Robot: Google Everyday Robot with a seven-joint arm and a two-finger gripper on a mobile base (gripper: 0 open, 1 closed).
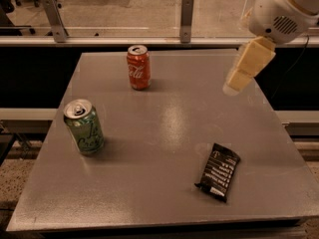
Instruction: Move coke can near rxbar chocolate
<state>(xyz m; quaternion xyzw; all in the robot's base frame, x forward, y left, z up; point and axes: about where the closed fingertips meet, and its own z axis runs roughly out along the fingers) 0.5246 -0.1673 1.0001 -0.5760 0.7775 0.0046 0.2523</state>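
Nearest to us, toward the front right of the grey desk (164,128), we see the rxbar chocolate (218,172) lying flat. Its black wrapper is turned at a slant, so one crimped end points to the front edge and the other to the middle of the desk. To the left and a little farther back stands the green can (83,127), upright, its silver top showing. It is well apart from the bar.

Farther back on the right, we find the claw (232,85) hanging in the air above the desk's right side. It touches nothing, and we cannot tell whether it is apart or together. It slants down and to the left from the white rounded arm (281,11) at the upper right corner.

Farther still, the coke can (138,67) stands upright near the back edge, left of centre, well apart from both the bar and the claw. Beyond the desk we see a metal rail with posts (187,13).
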